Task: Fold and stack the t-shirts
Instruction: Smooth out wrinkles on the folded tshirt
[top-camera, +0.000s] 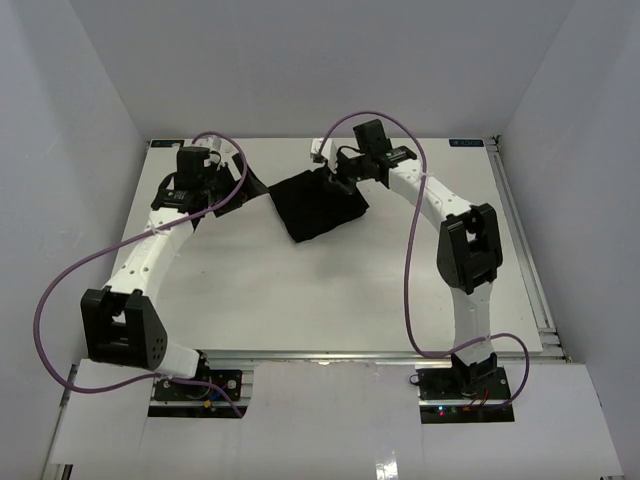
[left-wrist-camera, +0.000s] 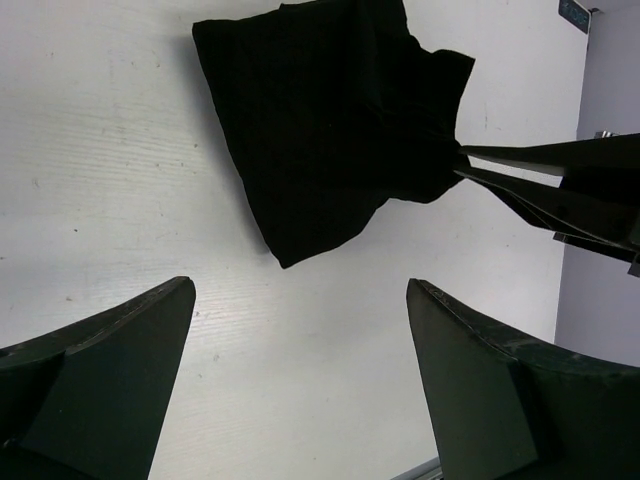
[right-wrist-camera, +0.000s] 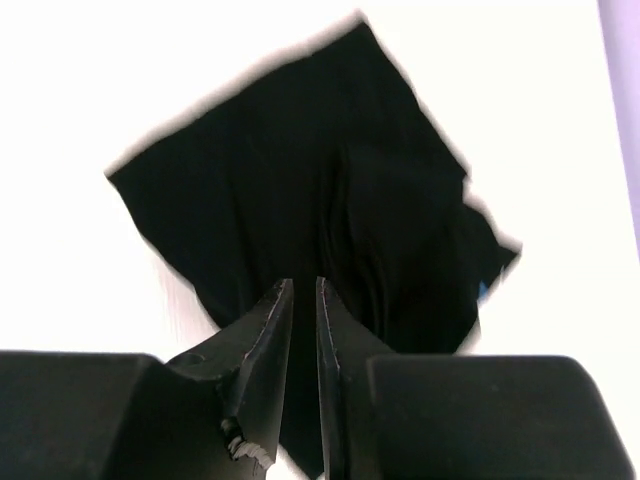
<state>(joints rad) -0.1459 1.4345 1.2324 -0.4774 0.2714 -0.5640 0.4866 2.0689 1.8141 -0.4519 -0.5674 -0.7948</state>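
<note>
The folded black t-shirt (top-camera: 318, 208) lies far-middle on the surface (top-camera: 300, 300), nearly square and skewed, one corner pointing toward the arms. The right hand (right-wrist-camera: 303, 285) moves above the cloth, empty. The left hand (left-wrist-camera: 300, 288) is spread, clear of the cloth.

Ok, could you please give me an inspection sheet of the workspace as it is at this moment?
Surface: white table, flat, with faint scuffs in the left wrist view.
Job's things: one plain black fabric t-shirt, folded to a rough square, at the far middle of the table; no stack seen.
Clutter: nothing seen.
Grippers: left gripper, jaws wide open over bare table, apart from the shirt; right gripper, jaws nearly shut and empty, above the shirt.
Cables: purple cables, one looping loose beside each arm.
Surroundings: plain pale walls on three sides; metal rails along the table's right edge.
</note>
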